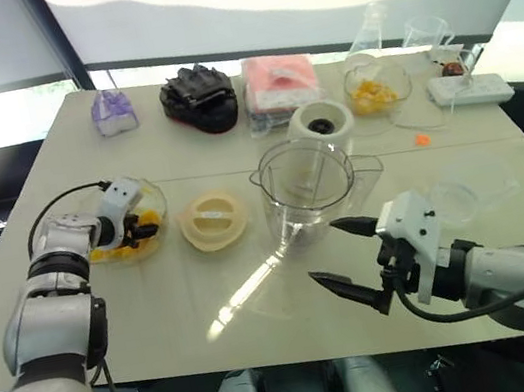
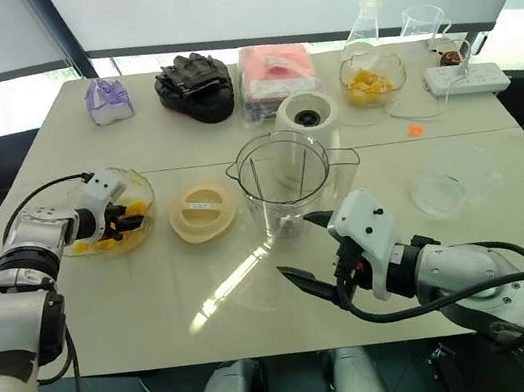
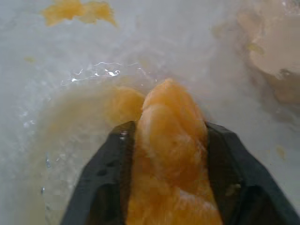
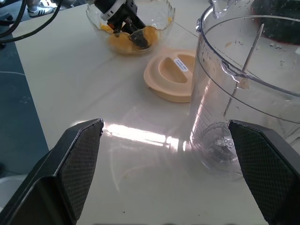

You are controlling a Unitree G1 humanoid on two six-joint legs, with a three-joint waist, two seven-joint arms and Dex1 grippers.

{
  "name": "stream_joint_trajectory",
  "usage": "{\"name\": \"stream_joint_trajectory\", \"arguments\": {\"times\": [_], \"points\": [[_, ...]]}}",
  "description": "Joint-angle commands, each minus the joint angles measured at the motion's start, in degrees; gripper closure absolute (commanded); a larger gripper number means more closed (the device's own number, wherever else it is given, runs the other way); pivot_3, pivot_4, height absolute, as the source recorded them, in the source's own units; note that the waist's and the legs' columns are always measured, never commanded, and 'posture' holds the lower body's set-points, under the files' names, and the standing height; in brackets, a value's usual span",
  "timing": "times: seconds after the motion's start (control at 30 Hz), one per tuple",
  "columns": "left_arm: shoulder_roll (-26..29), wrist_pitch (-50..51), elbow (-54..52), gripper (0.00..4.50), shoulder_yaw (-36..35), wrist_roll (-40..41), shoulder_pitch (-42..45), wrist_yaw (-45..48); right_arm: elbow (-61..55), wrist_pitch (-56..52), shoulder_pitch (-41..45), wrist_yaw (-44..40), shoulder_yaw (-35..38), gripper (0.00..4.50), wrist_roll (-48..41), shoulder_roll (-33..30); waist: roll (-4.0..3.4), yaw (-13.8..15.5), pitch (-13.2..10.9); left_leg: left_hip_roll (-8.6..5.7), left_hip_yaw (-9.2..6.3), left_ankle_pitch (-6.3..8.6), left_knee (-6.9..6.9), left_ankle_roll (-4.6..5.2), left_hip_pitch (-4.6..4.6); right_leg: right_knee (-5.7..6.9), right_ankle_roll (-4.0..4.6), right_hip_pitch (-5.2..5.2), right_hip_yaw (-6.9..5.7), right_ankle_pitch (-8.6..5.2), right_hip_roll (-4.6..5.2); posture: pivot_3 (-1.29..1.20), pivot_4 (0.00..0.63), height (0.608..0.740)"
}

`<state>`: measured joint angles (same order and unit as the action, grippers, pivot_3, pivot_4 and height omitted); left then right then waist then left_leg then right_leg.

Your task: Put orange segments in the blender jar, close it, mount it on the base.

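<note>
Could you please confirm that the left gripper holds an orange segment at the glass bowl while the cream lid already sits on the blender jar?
Not quite. The cream lid is not on the blender jar. The left eye view shows it lying on the table between the glass bowl and the open-topped jar. The rest is right: the left gripper does hold an orange segment at the bowl.
</note>
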<state>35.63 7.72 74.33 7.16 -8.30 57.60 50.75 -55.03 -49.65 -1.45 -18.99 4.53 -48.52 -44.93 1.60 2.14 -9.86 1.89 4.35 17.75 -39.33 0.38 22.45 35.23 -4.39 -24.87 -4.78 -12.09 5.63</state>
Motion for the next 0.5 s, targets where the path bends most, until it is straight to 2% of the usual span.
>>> {"name": "stream_joint_trajectory", "arguments": {"times": [0.03,0.23,0.37,0.5], "points": [[0.6,-0.9,0.4,4.46,-1.3,0.0,-0.8,-0.9,-1.8,0.8,0.0,-0.2,0.0,0.00,0.1,0.2,-0.02,0.0,0.0,0.01,0.01,0.00,0.00,0.00,-0.01,0.00,0.00,0.00,0.00,0.00,0.00,0.00,0.150,0.740],[3.1,-3.3,-0.4,4.46,-6.3,3.8,-0.8,1.8,-1.2,1.4,-0.4,-0.6,-0.9,0.00,1.2,0.6,0.03,0.0,0.0,0.00,0.03,0.00,0.00,0.00,0.01,0.00,-0.01,-0.01,0.00,0.00,0.00,0.00,0.150,0.740],[7.8,-1.9,-2.2,4.46,-12.4,9.7,0.4,11.9,-1.2,1.9,-1.5,-1.0,-1.2,0.00,2.3,1.0,0.04,-0.2,0.0,0.00,0.03,0.00,0.00,0.00,0.02,0.00,-0.01,-0.03,-0.01,0.00,-0.01,0.00,0.150,0.740],[12.5,2.2,-4.6,4.46,-14.5,12.6,1.2,21.8,-0.9,2.6,-2.5,-1.6,-1.8,0.00,3.5,1.6,0.04,-0.2,0.0,0.01,0.03,0.00,0.00,0.00,0.02,0.02,0.00,-0.05,-0.02,0.00,-0.02,0.00,0.150,0.740]]}}
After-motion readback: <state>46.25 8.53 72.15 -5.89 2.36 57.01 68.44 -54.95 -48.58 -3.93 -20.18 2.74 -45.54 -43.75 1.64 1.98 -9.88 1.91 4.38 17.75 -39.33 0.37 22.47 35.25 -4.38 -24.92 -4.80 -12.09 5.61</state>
